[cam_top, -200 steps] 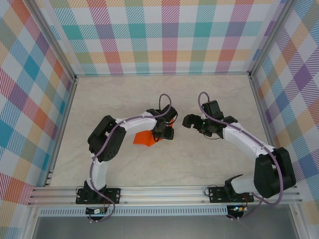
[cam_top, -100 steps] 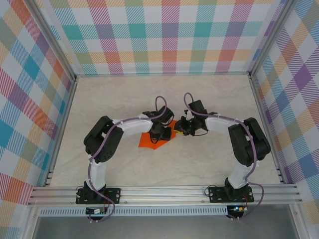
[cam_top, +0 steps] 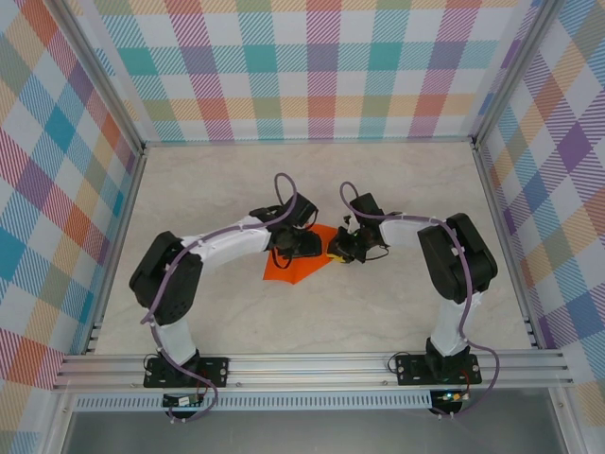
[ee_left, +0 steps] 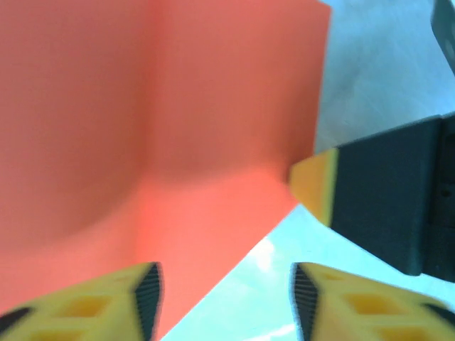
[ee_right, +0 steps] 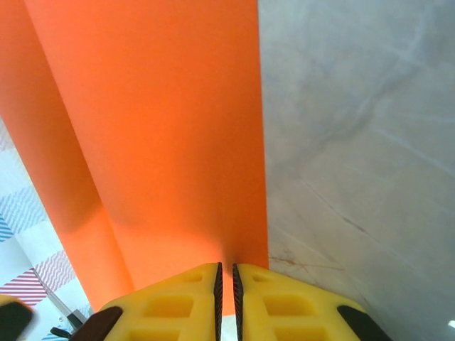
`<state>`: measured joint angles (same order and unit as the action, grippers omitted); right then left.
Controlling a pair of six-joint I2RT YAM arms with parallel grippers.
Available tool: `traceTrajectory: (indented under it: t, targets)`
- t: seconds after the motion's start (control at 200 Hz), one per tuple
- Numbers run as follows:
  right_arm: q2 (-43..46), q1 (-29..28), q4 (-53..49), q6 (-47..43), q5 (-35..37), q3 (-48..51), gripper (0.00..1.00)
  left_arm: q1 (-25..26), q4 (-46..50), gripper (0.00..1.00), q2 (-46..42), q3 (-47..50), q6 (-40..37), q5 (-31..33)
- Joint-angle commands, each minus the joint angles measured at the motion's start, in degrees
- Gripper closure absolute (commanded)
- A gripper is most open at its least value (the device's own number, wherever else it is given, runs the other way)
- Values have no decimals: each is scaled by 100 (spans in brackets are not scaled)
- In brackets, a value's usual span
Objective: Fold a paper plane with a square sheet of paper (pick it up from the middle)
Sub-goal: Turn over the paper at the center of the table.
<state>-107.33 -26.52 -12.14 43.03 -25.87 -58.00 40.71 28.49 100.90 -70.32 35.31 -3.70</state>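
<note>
1. Since a second ago, the right gripper has swung in from well to the right of the thin, bright orange square sheet of paper and now sits at that sheet's right edge. The left gripper has risen and drawn back a little to the left, above the sheet.
2. The sheet lies on the pale marbled table, between the two grippers and partly under the left one. A crease or bend runs across it. I cannot tell whether its right edge is clear of the table.
3. The right pincer is narrowed to a sliver and pinches the sheet's right edge between its yellow fingertips.
4. The left pincer stands apart and holds nothing, with the sheet just beside one of its fingers.
5. The step in hand looks like raising that edge for a fold. Done well, the right pinch stays shallow and firm and carries the edge slowly over the sheet. The left fingers pin the sheet beside the intended crease, and the edges are matched before anything is pressed flat.
6. Paper this thin will likely slide or crumple if pulled sideways.
</note>
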Motion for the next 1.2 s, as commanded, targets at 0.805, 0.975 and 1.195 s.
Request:
traceTrajectory:
  t: [0.805, 0.975, 1.195]
  targets:
    - [-140, -2, -474, -242, 258, -113, 84, -522, -284, 1, -56, 977, 1017, -800]
    - [-146, -3, -491, -257, 267, -133, 84, -478, -791, 3, -121, 1005, 756, -1127]
    - [-75, 6, -426, -235, 226, -129, 84, -459, -2119, 9, -328, 1358, 575, -2033]
